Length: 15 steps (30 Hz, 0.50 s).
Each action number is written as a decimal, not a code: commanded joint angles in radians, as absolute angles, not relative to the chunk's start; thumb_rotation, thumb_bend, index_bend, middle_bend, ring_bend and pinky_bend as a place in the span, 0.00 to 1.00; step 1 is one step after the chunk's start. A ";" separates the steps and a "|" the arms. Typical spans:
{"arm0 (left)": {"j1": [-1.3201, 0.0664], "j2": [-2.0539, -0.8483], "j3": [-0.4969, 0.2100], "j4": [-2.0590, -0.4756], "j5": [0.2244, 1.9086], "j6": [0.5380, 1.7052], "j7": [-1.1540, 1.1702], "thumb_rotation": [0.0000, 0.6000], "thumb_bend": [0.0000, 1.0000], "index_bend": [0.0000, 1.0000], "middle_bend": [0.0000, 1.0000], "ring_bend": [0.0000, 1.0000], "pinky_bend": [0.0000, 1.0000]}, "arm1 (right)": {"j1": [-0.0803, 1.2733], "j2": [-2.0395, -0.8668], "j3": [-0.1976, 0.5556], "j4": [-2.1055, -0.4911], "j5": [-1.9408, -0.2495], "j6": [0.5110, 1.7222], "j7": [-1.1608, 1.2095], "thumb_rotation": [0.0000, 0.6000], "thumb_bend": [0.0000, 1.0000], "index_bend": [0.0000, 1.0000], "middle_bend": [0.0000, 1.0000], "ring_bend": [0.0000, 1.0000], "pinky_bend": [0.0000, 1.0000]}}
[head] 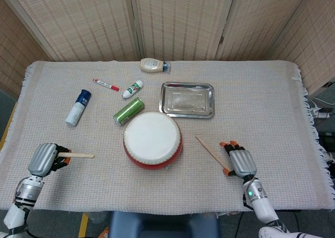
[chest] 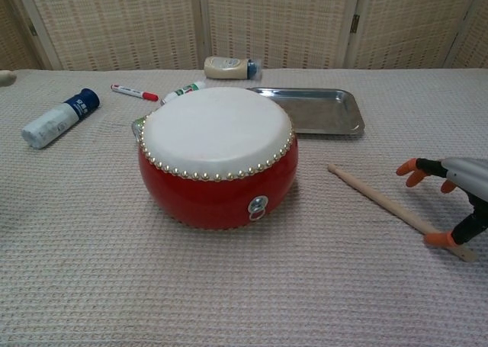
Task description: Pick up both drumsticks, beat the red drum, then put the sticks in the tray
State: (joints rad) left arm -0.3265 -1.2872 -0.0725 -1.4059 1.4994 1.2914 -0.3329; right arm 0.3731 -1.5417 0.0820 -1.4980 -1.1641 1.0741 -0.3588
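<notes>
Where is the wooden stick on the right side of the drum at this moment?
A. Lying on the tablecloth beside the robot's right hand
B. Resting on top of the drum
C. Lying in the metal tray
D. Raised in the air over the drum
A: the drumstick lies flat on the cloth, with the right hand at its near end.

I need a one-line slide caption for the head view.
Left hand holds one drumstick; right hand reaches the other beside the red drum.

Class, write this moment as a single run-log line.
left hand: holds drumstick | right hand: open over second drumstick, not gripping | red drum: unbeaten | tray: empty
</notes>
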 commanded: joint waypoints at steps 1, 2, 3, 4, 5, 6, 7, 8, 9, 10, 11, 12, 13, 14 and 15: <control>-0.328 -1.285 -0.071 -1.407 1.500 1.289 -0.334 1.00 0.67 1.00 1.00 1.00 1.00 | 0.377 -1.552 0.080 -1.476 -1.161 1.078 -0.370 1.00 0.12 0.18 0.19 0.00 0.25; -0.328 -1.285 -0.070 -1.407 1.500 1.289 -0.335 1.00 0.67 1.00 1.00 1.00 1.00 | 0.378 -1.552 0.083 -1.469 -1.157 1.079 -0.373 1.00 0.12 0.19 0.19 0.00 0.25; -0.328 -1.285 -0.070 -1.406 1.500 1.289 -0.335 1.00 0.67 1.00 1.00 1.00 1.00 | 0.378 -1.551 0.085 -1.464 -1.153 1.081 -0.376 1.00 0.12 0.20 0.19 0.00 0.25; -0.328 -1.285 -0.069 -1.406 1.500 1.288 -0.336 1.00 0.67 1.00 1.00 1.00 1.00 | 0.379 -1.551 0.087 -1.457 -1.150 1.083 -0.379 1.00 0.12 0.20 0.19 0.00 0.25; -0.329 -1.285 -0.068 -1.405 1.500 1.287 -0.337 1.00 0.67 1.00 1.00 1.00 1.00 | 0.380 -1.550 0.090 -1.450 -1.145 1.084 -0.383 1.00 0.14 0.21 0.19 0.00 0.25; -0.330 -1.285 -0.068 -1.404 1.500 1.285 -0.339 1.00 0.67 1.00 1.00 1.00 1.00 | 0.381 -1.549 0.095 -1.440 -1.135 1.085 -0.388 1.00 0.16 0.21 0.19 0.00 0.25; -0.330 -1.285 -0.067 -1.404 1.500 1.284 -0.340 1.00 0.67 1.00 1.00 1.00 1.00 | 0.382 -1.548 0.100 -1.434 -1.126 1.085 -0.391 1.00 0.18 0.21 0.19 0.00 0.25; -0.331 -1.285 -0.066 -1.404 1.500 1.283 -0.341 1.00 0.67 1.00 1.00 1.00 1.00 | 0.383 -1.547 0.106 -1.427 -1.118 1.084 -0.392 1.00 0.19 0.22 0.19 0.00 0.25; -0.331 -1.286 -0.065 -1.403 1.500 1.282 -0.341 1.00 0.67 1.00 1.00 1.00 1.00 | 0.385 -1.545 0.115 -1.419 -1.107 1.084 -0.391 1.00 0.21 0.22 0.19 0.00 0.25; -0.331 -1.286 -0.065 -1.402 1.500 1.282 -0.341 1.00 0.67 1.00 1.00 1.00 1.00 | 0.387 -1.543 0.121 -1.413 -1.101 1.084 -0.390 1.00 0.21 0.23 0.19 0.00 0.25; -0.331 -1.287 -0.064 -1.402 1.499 1.281 -0.342 1.00 0.67 1.00 1.00 1.00 1.00 | 0.390 -1.541 0.127 -1.409 -1.095 1.083 -0.388 1.00 0.22 0.24 0.19 0.00 0.25; -0.331 -1.287 -0.064 -1.401 1.499 1.280 -0.342 1.00 0.67 1.00 1.00 1.00 1.00 | 0.393 -1.536 0.135 -1.410 -1.090 1.080 -0.384 1.00 0.22 0.25 0.19 0.00 0.25; -0.331 -1.287 -0.063 -1.400 1.498 1.279 -0.342 1.00 0.67 1.00 1.00 1.00 1.00 | 0.396 -1.530 0.140 -1.418 -1.087 1.076 -0.378 1.00 0.22 0.25 0.19 0.00 0.25; -0.331 -1.286 -0.063 -1.400 1.498 1.279 -0.341 1.00 0.67 1.00 1.00 1.00 1.00 | 0.398 -1.523 0.146 -1.432 -1.083 1.070 -0.366 1.00 0.22 0.26 0.19 0.00 0.25; -0.331 -1.286 -0.062 -1.401 1.498 1.279 -0.341 1.00 0.67 1.00 1.00 1.00 1.00 | 0.403 -1.513 0.156 -1.454 -1.080 1.060 -0.347 1.00 0.22 0.27 0.19 0.00 0.25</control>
